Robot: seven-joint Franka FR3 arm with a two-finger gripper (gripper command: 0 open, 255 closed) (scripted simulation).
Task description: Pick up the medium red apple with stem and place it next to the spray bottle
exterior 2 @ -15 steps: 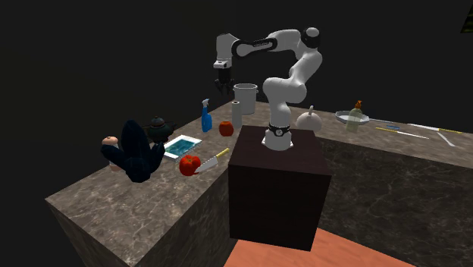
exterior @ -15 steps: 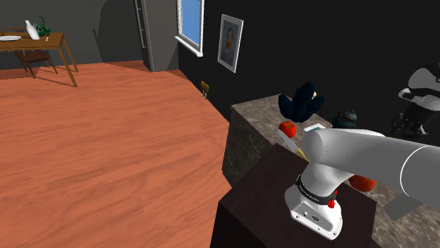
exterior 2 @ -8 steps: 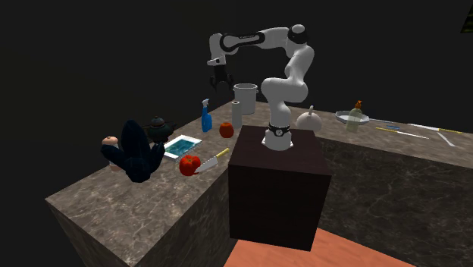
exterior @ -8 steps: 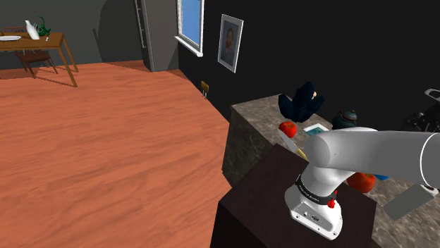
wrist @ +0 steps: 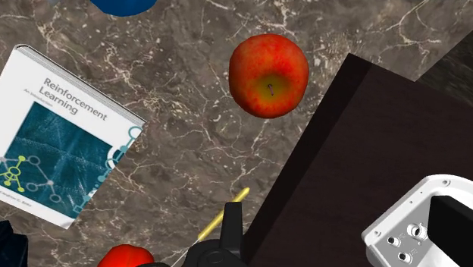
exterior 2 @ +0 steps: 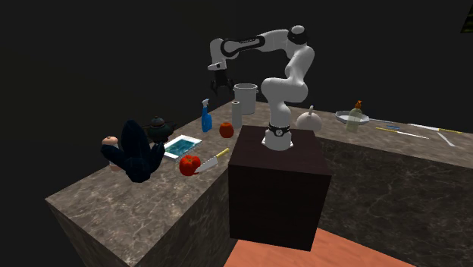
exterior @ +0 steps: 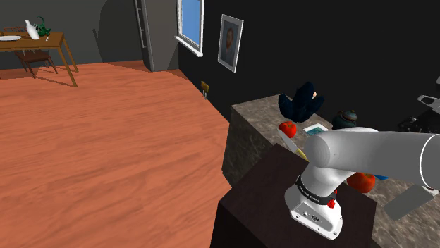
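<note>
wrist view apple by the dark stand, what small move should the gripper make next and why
Probably descend toward that apple, centring over it: the gripper hangs high above the counter, and the apple lies free between the book and the stand.

I'm looking at a white Franka arm [exterior 2: 294, 68]: fat, rounded tube links with a smooth glossy shell and dark grey at the joints. One joint carries a dark round cap [exterior 2: 298, 29]. The gripper [exterior 2: 219, 85] is all black and mounted on a white wrist section. Just above the foot there's a black collar [exterior: 310, 187] with small white lettering I can't read. The base [exterior: 315, 209] is a white block with rounded corners and a red spot [exterior: 331, 203] on its side. In the wrist view, one base face has small round sockets [wrist: 403, 241] and a black gripper finger in front of it.
</note>
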